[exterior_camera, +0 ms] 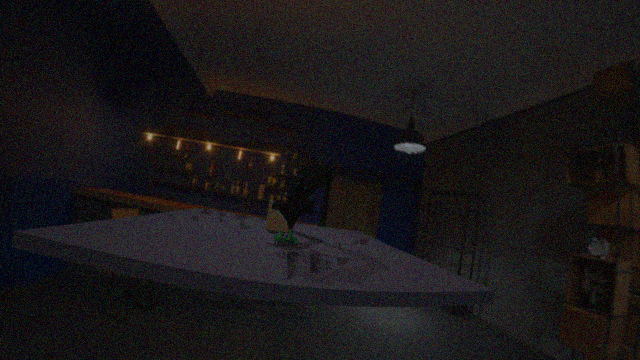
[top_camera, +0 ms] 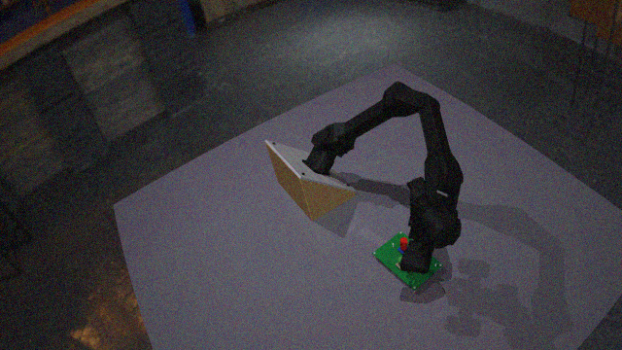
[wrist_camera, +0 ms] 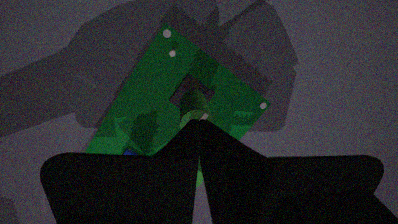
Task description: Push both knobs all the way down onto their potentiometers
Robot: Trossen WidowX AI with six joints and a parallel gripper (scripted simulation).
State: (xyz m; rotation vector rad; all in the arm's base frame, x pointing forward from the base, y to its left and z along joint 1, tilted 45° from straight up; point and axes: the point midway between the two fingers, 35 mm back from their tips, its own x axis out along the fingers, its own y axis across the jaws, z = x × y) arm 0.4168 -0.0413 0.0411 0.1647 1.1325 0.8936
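Dim room, grey desk (top_camera: 204, 253). Black arm (top_camera: 430, 146) bends from a tan wedge stand (top_camera: 311, 192) mid-desk down onto a green circuit board (top_camera: 389, 257), which lies toward the desk's near right edge. Its gripper (wrist_camera: 199, 123) has both fingers pressed together with nothing between them, tips resting over a green knob (wrist_camera: 192, 104) at the board's middle. A red knob (top_camera: 403, 242) stands upright just beside the gripper.
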